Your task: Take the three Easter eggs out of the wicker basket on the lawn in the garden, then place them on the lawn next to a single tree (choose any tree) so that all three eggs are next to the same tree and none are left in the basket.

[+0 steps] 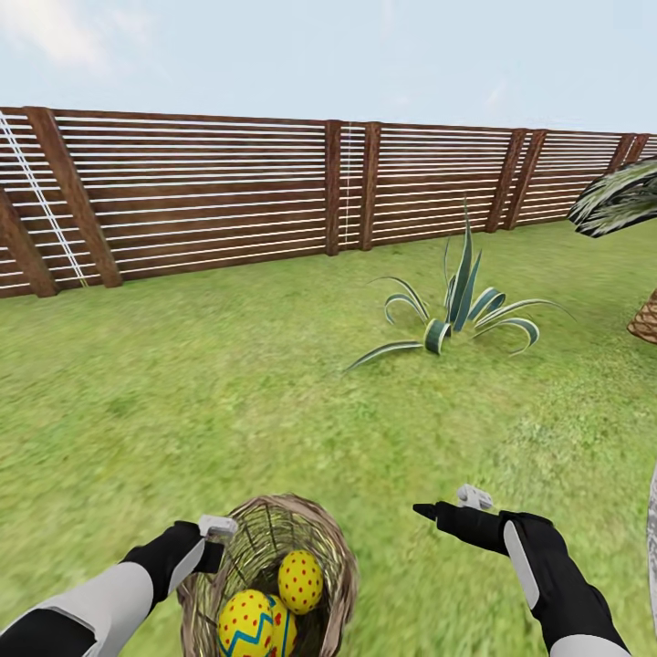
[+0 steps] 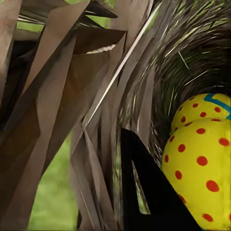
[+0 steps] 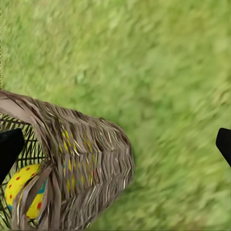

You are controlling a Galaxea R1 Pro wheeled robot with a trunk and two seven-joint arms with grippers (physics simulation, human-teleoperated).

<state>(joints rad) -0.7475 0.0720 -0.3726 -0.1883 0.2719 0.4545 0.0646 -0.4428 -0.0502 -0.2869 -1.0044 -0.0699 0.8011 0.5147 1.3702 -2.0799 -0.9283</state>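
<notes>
Yellow Easter eggs with red dots (image 1: 299, 581) all lie in the brown wicker basket (image 1: 333, 547) on the green lawn (image 1: 228, 401), held by the left gripper (image 1: 215, 537); the wide-open right gripper (image 1: 447, 505) should reach inside next.

The left wrist view sits tight against the wicker basket (image 2: 72, 106), its brown woven strips crossing close up with green lawn (image 2: 53, 192) showing through gaps. Inside lie two yellow, red-dotted Easter eggs (image 2: 202, 168), touching. One dark gripper finger (image 2: 144, 192) points toward the nearer egg.
</notes>
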